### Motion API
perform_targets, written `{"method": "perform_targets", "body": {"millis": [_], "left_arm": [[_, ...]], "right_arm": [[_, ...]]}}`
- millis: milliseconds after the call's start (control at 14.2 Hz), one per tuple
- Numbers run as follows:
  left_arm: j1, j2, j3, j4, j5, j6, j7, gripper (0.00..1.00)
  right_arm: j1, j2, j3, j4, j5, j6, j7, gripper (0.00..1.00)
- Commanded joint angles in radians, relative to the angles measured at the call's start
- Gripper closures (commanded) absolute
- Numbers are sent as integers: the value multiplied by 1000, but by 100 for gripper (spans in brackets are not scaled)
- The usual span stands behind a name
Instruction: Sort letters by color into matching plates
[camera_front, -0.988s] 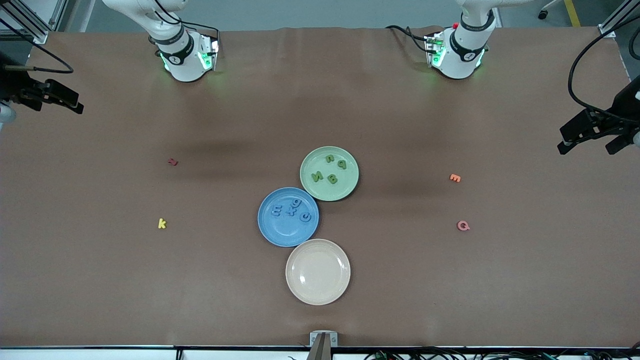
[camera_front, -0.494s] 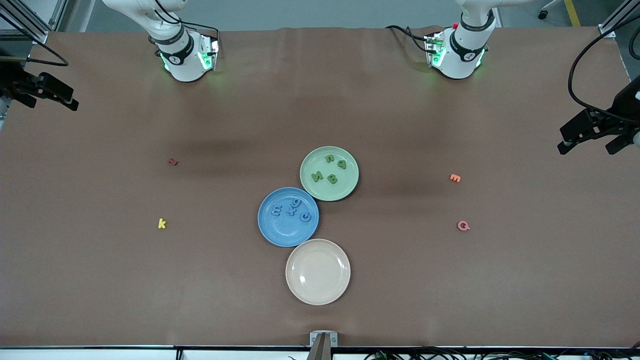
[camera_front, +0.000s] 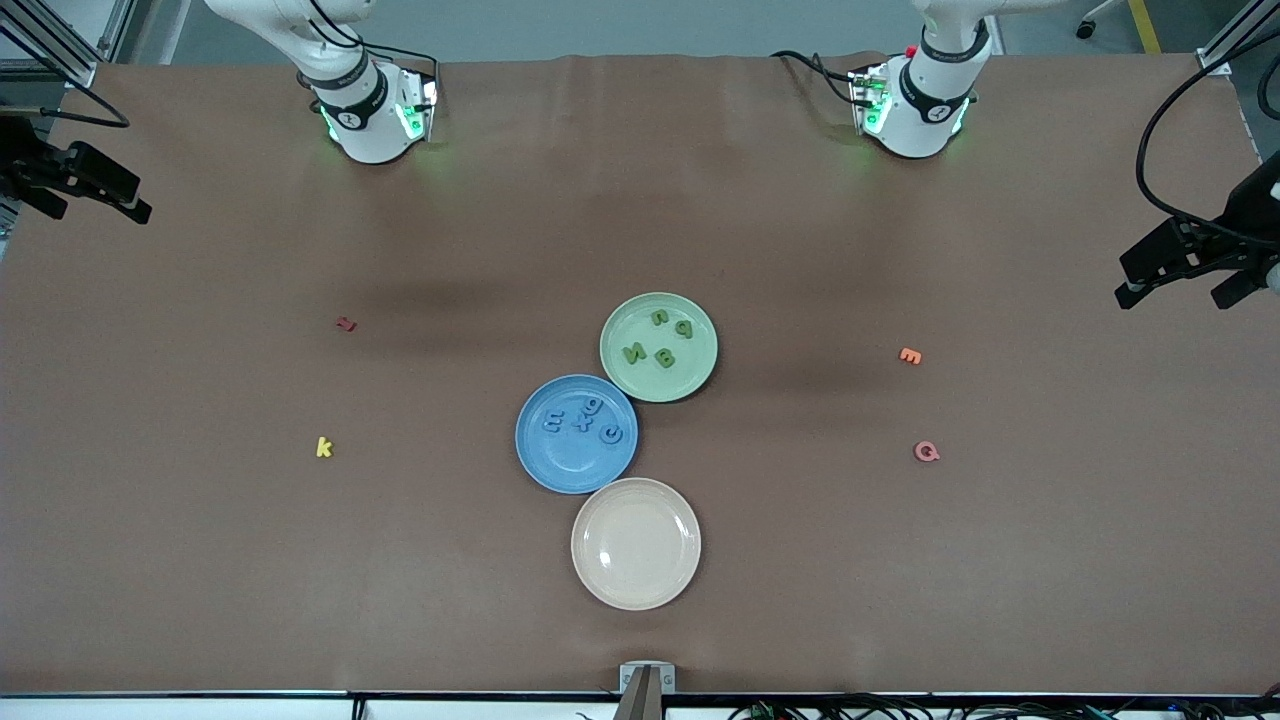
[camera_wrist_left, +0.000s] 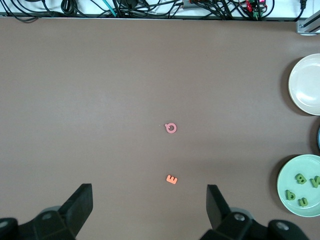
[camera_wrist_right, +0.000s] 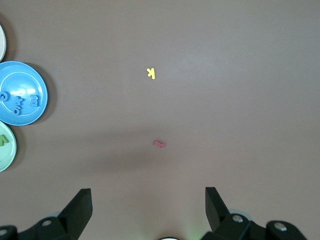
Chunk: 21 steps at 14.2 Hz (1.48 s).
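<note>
My left wrist view cuts off the green plate and the cream plate at its edge, and the blue plate is only a sliver there. My right wrist view clips the blue plate and shows a mere arc of the green one — one green letter is half cut. The dark red letter is too small to read — in either view.

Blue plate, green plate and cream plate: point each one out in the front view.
blue plate (camera_front: 570, 468), front view, on its bare part below the letters.
green plate (camera_front: 690, 375), front view, on its bare part near the rim.
cream plate (camera_front: 636, 543), front view, on its middle.
</note>
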Motion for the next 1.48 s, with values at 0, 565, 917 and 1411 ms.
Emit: {"method": "perform_targets", "body": {"millis": [0, 565, 917, 1411], "left_arm": [[5, 8, -5, 27, 3, -25, 19, 0], [5, 8, -5, 27, 2, -25, 19, 0], [5, 8, -5, 27, 2, -25, 19, 0], [6, 8, -5, 27, 3, -25, 21, 0]], "right_arm": [[-18, -12, 17, 11, 15, -7, 12, 0], [-15, 56, 17, 102, 15, -64, 11, 0], [-14, 66, 18, 107, 14, -62, 8, 0], [-15, 73, 18, 103, 6, -62, -2, 0]]}}
